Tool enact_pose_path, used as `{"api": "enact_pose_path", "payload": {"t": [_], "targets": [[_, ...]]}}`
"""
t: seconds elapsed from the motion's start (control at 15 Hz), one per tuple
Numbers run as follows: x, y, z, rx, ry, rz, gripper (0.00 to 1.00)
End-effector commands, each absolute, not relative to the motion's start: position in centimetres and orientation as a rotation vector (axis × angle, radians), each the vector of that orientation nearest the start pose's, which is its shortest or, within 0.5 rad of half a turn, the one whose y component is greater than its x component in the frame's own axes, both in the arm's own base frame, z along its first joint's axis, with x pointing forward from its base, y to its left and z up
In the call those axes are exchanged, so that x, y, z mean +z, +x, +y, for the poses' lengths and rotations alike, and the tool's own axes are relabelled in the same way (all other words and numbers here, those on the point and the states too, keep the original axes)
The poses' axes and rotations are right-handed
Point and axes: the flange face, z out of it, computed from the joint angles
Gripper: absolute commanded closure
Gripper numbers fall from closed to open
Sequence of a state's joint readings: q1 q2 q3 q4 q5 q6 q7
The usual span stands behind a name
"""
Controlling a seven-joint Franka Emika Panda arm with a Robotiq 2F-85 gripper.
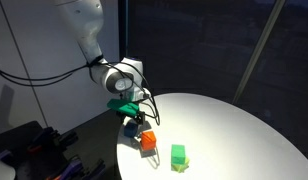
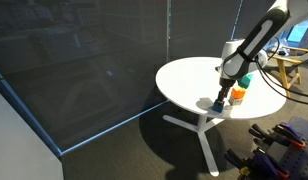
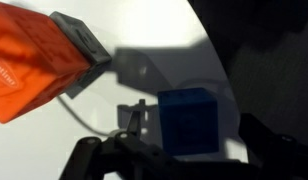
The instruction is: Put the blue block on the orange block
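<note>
The blue block [image 3: 188, 121] sits on the white round table [image 3: 164, 40], between my gripper's [image 3: 190, 152] dark fingers, which stand apart on either side of it with a gap to each. The gripper is open. The orange block [image 3: 39, 60] lies close by on a grey block, at the upper left of the wrist view. In both exterior views the gripper [image 1: 132, 112] [image 2: 223, 96] hangs low over the blue block [image 1: 130, 126] [image 2: 217, 104] near the table edge, with the orange block [image 1: 148, 140] [image 2: 237, 97] beside it.
A bright green block [image 1: 178, 155] [image 2: 244, 83] stands on a yellow-green block a little past the orange one. The table edge is close to the blue block. Dark curtains and glass surround the table; equipment sits on a black stand.
</note>
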State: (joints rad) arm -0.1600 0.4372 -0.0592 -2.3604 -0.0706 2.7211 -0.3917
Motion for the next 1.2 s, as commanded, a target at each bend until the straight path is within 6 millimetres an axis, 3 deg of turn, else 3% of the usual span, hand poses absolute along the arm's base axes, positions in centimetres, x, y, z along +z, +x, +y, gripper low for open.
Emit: {"api": "enact_pose_path", "payload": {"t": [0.0,0.67,0.8,1.13], "targets": [[13.1,48.7,-10.8,0.127,-3.152,-0.409,0.0],[11.3,48.6,-10.8,0.164,-3.143,-0.413,0.0],[11.1,48.7,-10.7,0.17,-3.14,-0.416,0.28],[11.0,48.7,-10.5,0.183,-3.138,-0.42,0.66]]}}
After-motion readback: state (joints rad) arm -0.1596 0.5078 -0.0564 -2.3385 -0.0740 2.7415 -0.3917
